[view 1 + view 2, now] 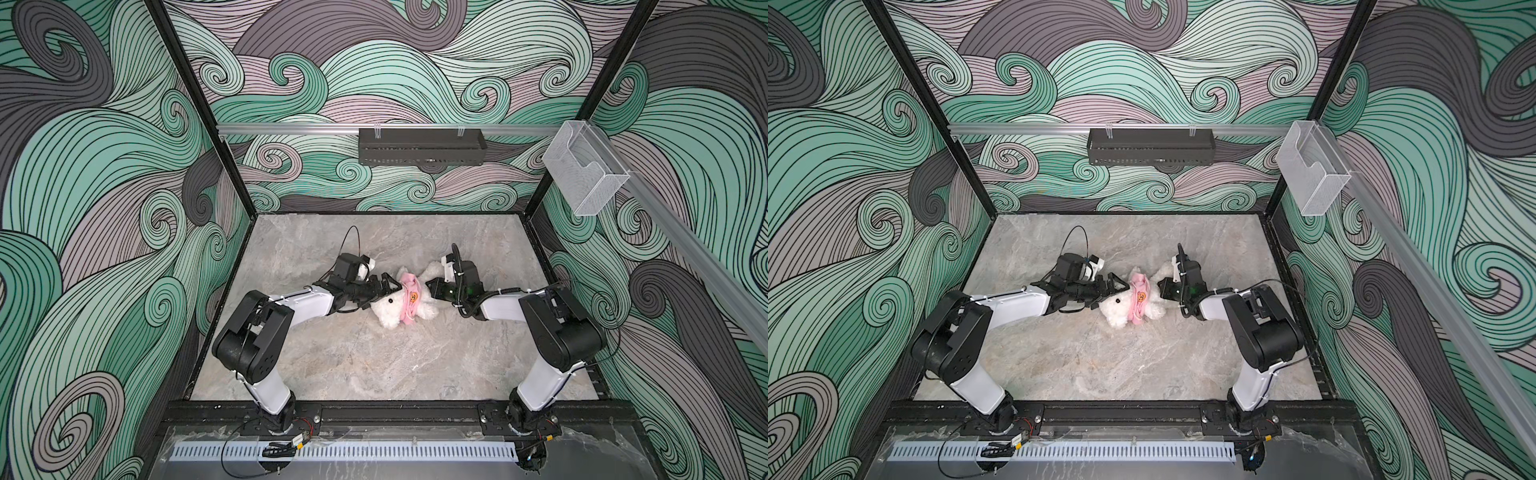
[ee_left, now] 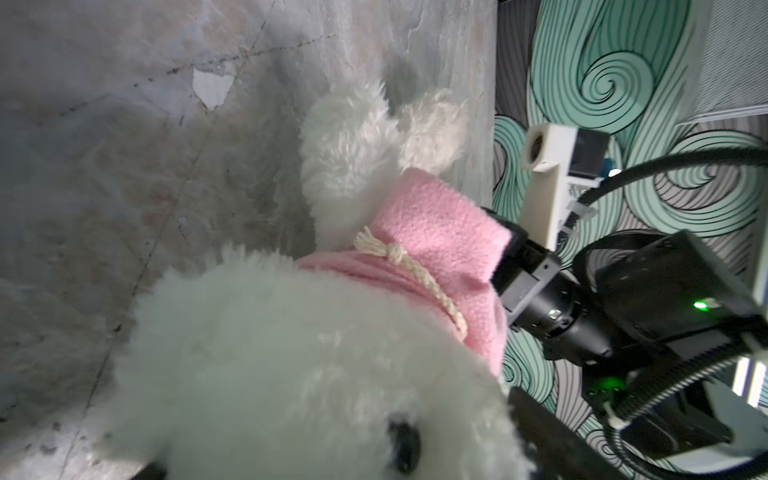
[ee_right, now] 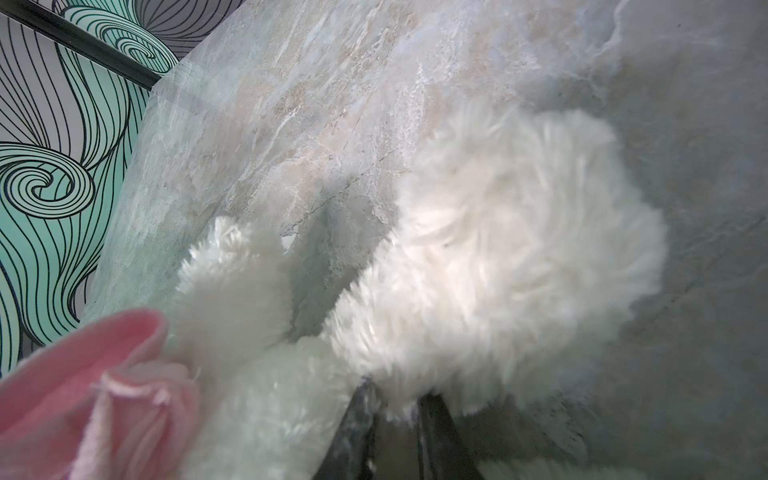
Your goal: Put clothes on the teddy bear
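Marble tabletop, frame centre | left gripper released at head of teddy bear | right gripper clenched on its fur | risk: your pull drags it unpinned, pink shirt bunches

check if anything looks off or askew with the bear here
The pink shirt is bunched into a crooked, rucked-up band around the middle of the teddy bear rather than pulled down smoothly. The bear is lying down on the table. In the left wrist view the tabletop also shows a pale chipped patch.
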